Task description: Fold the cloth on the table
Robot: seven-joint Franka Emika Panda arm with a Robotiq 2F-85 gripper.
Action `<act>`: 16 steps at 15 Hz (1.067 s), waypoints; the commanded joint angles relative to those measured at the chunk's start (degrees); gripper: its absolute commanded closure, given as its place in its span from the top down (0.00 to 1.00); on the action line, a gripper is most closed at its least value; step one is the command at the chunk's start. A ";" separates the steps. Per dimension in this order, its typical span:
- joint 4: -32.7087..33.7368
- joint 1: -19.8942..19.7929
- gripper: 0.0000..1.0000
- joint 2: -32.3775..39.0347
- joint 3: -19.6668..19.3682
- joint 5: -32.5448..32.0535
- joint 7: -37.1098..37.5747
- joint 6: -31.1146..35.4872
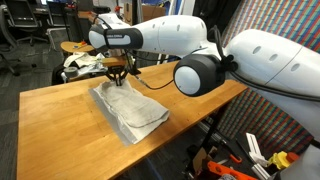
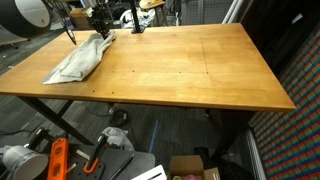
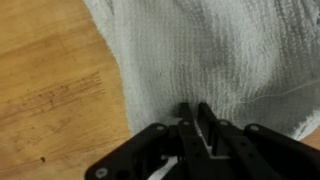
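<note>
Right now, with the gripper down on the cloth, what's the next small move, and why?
Probably a short lift straight up. In the wrist view the gripper looks pinched shut on the cloth near its edge, while the rest lies on the table. Raising that edge should free it to carry over for the fold.

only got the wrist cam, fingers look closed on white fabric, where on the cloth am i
Observer: At one end. In an exterior view the gripper is down on the far end of the cloth.
Operator: how does the rest lie
Observer: As a long wrinkled strip, all on the table, with its other end close to a table edge.
Operator: anything past my end
Observer: Yes, off the table beyond the gripper there is a white fabric bundle with dark patches.
</note>
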 commanded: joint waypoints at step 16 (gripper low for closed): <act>0.59 -0.16 0.15 0.76 -4.23 -8.91 -27.84 5.78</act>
